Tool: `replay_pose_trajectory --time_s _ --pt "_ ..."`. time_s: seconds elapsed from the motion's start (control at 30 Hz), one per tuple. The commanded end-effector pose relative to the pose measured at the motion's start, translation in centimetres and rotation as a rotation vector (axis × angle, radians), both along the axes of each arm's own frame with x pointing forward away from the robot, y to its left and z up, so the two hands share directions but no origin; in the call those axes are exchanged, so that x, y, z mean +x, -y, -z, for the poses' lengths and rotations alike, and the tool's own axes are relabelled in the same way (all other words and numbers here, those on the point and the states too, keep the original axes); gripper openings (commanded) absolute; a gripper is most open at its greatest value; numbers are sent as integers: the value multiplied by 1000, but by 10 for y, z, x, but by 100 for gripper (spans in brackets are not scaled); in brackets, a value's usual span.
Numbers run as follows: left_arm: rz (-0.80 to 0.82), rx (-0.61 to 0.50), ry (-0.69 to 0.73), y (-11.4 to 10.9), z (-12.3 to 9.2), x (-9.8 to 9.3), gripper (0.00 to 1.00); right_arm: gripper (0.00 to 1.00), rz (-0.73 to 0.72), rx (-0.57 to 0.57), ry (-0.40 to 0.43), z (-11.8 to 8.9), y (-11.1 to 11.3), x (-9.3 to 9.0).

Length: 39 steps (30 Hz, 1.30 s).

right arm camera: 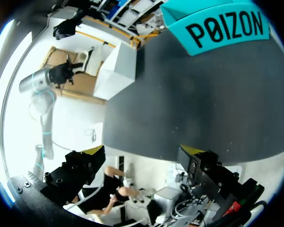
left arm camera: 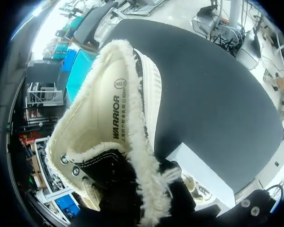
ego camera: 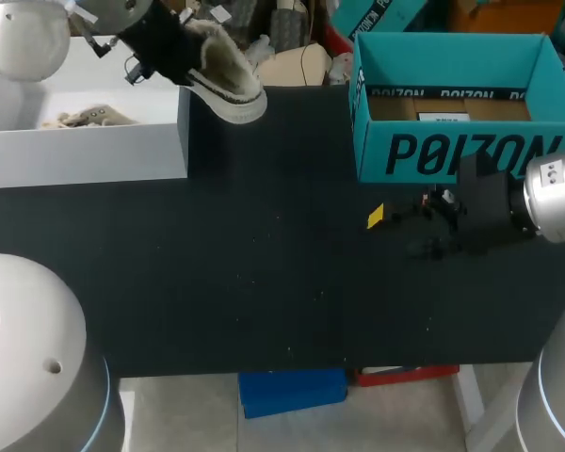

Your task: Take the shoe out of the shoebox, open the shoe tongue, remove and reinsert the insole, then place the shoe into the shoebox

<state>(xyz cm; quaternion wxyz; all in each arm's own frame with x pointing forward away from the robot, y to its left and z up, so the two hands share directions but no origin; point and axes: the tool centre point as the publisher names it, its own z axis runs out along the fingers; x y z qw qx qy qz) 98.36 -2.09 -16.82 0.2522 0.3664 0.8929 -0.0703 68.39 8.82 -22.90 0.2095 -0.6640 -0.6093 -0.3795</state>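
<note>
My left end effector [ego camera: 182,64] grips the light, floppy fleece-lined shoe [ego camera: 230,77] aloft at far left, best held by its stiffer heel, while my right end effector [right arm camera: 142,151] hangs open nr the teal shoebox [ego camera: 452,151].

teal shoebox [ego camera: 452,155]: bold black lettering (front wall) | insole [left arm camera: 111,118]: black print, round stamp

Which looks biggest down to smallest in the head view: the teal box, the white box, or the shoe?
1. teal box and white box: they look about alike, so I won't rank one over the other.
2. shoe: clearly the smallest.
</note>
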Motion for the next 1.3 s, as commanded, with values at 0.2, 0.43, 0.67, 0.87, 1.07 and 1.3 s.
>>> replay_pose_trajectory --time_s 0.2,0.43,0.67,0.87,1.07,1.3 --pt "-282 -126 78 -73 -8 -11 0 100 1 -2 -1 0 -1 0" --pt "-358 -118 54 -105 5 -8 0 100 1 -2 -1 0 -1 0" --pt "-370 -107 43 -113 9 -11 0 100 1 -2 -1 0 -1 0" --pt "-370 -107 43 -113 9 -11 0 100 1 -2 -1 0 -1 0" --pt "-370 -107 43 -113 9 -11 0 100 1 -2 -1 0 -1 0" --pt "-380 -92 20 -112 11 -9 0 100 1 -2 -1 0 -1 0"
